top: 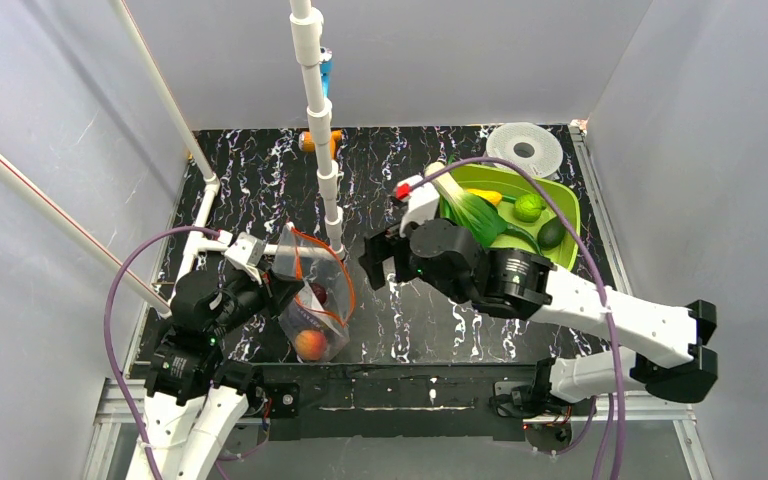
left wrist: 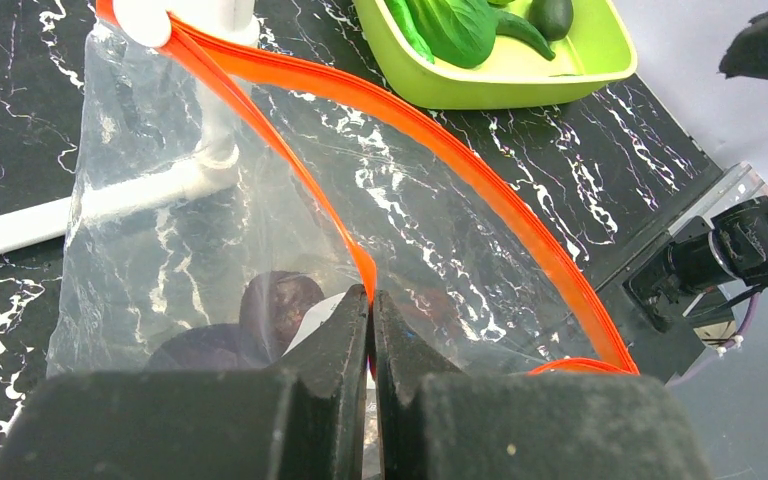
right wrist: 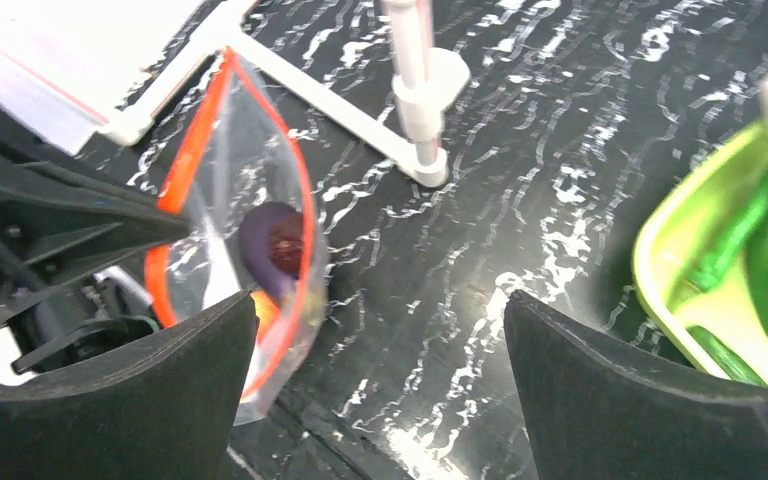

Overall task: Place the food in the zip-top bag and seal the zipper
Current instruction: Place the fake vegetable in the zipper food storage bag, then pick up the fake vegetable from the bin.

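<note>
**A:** left gripper [left wrist: 370,300] pinched tight on the zipper [left wrist: 440,130], right gripper [right wrist: 380,300] wide open, empty?

**B:** yep. zip-top bag [top: 310,290] hangs just left of the white pipe stand [top: 317,100], plum [right wrist: 272,240] and peach [top: 309,343] inside; black marbled table [top: 430,320], grey walls [top: 460,60].

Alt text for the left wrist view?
Left gripper, jaws shut on the zipper of the clear zip-top bag, holds its mouth open; a purple plum lies inside. Behind, a lime-green tray of green food sits on the marbled table.

left arm [top: 203,308] bent low, jaws pinched shut | right arm [top: 600,305] stretched leftward, jaws wide apart
</note>
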You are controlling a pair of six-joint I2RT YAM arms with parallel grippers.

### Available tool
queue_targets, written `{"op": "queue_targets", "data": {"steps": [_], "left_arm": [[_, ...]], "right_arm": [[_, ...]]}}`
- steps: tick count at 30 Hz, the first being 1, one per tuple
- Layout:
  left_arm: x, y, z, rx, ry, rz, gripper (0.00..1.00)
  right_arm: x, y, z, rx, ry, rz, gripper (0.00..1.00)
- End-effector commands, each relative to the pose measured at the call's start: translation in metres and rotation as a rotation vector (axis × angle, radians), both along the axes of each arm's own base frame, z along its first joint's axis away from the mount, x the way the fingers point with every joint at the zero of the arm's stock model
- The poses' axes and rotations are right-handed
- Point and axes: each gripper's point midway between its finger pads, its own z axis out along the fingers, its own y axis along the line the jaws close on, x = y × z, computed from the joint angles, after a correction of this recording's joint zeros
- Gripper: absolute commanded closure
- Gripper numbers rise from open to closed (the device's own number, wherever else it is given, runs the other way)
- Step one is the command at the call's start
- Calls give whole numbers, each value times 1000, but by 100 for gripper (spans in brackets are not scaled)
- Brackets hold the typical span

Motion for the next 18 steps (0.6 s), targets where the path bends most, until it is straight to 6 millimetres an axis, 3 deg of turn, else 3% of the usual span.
{"op": "queue_targets", "data": {"steps": [1, 3, 4, 6, 8, 11, 14, 18], "left_arm": [[1, 0, 0, 2, -1, 4, 100], [1, 1, 1, 2, -3, 6, 100], [1, 0, 1, 0, -4, 3, 100], [2, 1, 1, 2, -3, 10, 100], [3, 0, 0, 3, 5, 7, 100], [3, 1, -1, 3, 6, 11, 100], [3, 1, -1, 5, 8, 13, 100], [3, 1, -2, 6, 13, 13, 100]], "right_arm": [[22, -39, 9, 68, -73, -203, 2], [31, -75, -5, 47, -67, -305, 2], [43, -102, -20, 54, -35, -390, 2], [64, -152, -46, 142, 127, -518, 2], [76, -182, -61, 164, 177, -601, 2], [104, -225, -84, 56, 232, -740, 2], [138, -252, -113, 83, 398, -844, 2], [171, -264, -123, 119, 452, -884, 2]]}}
